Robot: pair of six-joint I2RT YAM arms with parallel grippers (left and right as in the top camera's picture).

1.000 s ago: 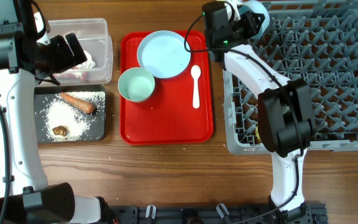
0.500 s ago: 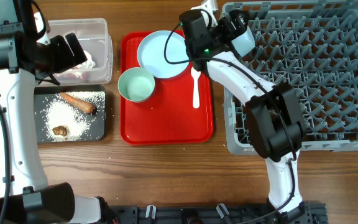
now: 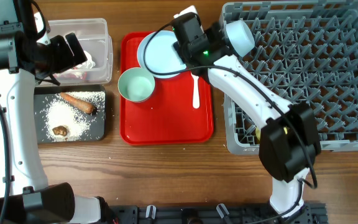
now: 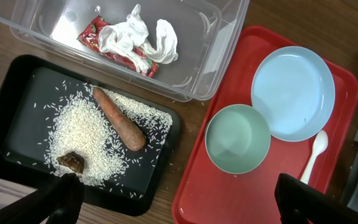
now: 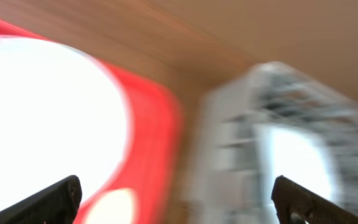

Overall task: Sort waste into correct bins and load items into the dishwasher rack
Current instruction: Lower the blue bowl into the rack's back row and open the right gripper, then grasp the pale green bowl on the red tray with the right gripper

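Front left, nearest: the black tray [image 3: 100,135]. It holds a spread of white rice grains [image 3: 67,115], a brown lump [image 3: 59,130] at the near side of the pile, and a carrot [image 3: 78,102] lying slantwise across the far side.

Beside it, mid-table, is the red tray [image 3: 166,127]; its near half is bare. To the right, the grey dishwasher rack [image 3: 328,93] runs front to back, and the right arm reaches across its left edge.

Further back on the tray a mint bowl [image 3: 136,84] stands upright and empty. The white spoon [image 3: 196,84] lies flat just right of it, scoop end pointing away.

Behind those, the pale blue plate [image 3: 157,56] lies flat on the tray's far half, its rim right against the bowl. The right gripper [image 5: 176,205] hangs above the plate's far-right edge. The wrist view is badly blurred, but the fingers are spread wide with nothing between them.

A second pale bowl [image 3: 240,36] sits in the rack's far-left corner, tipped among the pegs.

Far left is the clear tub [image 3: 104,28], with white tissue [image 4: 135,34] on top of a red-and-white wrapper [image 4: 95,31]. The left gripper [image 4: 182,202] hangs above the tub's near side, fingers spread wide, empty.
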